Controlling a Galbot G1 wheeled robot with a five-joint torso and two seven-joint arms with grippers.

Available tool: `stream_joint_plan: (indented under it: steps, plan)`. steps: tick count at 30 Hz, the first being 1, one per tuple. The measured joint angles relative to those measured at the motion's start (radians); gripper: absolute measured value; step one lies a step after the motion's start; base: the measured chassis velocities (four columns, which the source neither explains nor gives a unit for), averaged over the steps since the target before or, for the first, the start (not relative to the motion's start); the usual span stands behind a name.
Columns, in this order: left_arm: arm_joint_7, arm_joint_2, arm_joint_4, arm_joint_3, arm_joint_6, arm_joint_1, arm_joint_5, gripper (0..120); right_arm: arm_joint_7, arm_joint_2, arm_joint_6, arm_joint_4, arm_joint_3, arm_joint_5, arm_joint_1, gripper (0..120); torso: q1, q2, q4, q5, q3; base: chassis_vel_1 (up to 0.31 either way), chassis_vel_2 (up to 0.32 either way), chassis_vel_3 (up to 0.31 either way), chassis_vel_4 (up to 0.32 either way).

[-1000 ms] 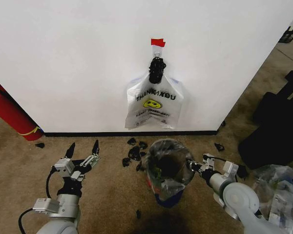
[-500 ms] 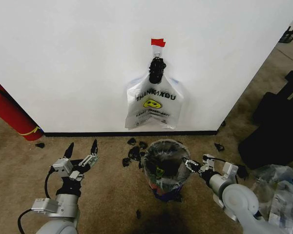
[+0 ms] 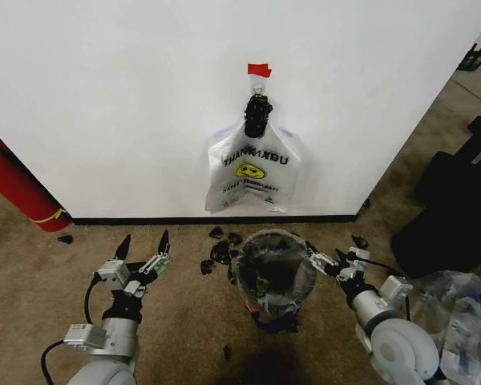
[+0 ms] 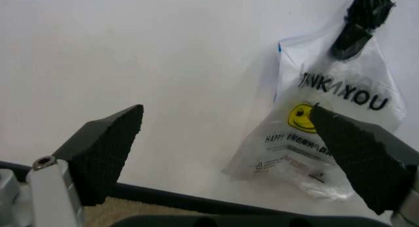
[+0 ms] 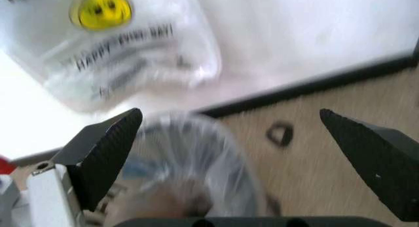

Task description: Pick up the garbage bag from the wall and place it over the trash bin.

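Observation:
The garbage bag (image 3: pixel 295 290), thin see-through plastic, is draped over the trash bin (image 3: pixel 272 266) on the carpet below the wall. The bin's dark inside shows through its mouth. My right gripper (image 3: pixel 337 258) stands open just right of the bag's rim, apart from it, with nothing between its fingers. In the right wrist view the bagged bin (image 5: pixel 190 163) lies blurred beyond the open gripper (image 5: pixel 232 153). My left gripper (image 3: pixel 146 241) is open over the carpet, well left of the bin, and empty. In the left wrist view its fingers (image 4: pixel 105 143) are spread wide.
A white smiley bag (image 3: pixel 254 172) hangs on the wall from a hook under red tape (image 3: pixel 259 70). Black scraps (image 3: pixel 220 253) litter the carpet by the bin. A red fire extinguisher (image 3: pixel 16 188) leans at left. Black cases (image 3: pixel 449 208) and a clear plastic heap (image 3: pixel 465 317) sit at right.
My right gripper has come off the bag's rim and drawn back to the right, open. The bag has settled lower over the bin. The left arm shifted slightly to the right.

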Motion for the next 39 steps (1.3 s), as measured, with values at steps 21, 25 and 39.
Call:
stream_joint_plan:
  steps: [21, 25, 39]
  plan:
    - [-0.047, -0.007, -0.024, 0.094, -0.040, 0.004, 0.180, 100, -0.005, 0.279, 0.655, 0.072, 0.053, -0.596, -0.336, 100, 0.000, 0.000, -0.0002, -0.0001, 0.000, 0.000, 0.000, 0.000, 0.000]
    - [-0.054, -0.007, -0.030, 0.097, -0.062, 0.012, 0.220, 100, -0.006, 0.306, 0.695, 0.125, 0.054, -0.591, -0.396, 100, 0.000, 0.000, -0.0001, -0.0002, 0.000, 0.000, 0.000, 0.000, 0.000]
    - [-0.034, -0.022, -0.026, 0.105, -0.095, 0.050, 0.322, 100, -0.082, 0.328, 0.686, 0.216, 0.110, -0.597, -0.456, 100, 0.000, 0.000, 0.0000, 0.0000, 0.000, 0.000, 0.000, 0.000, 0.000]
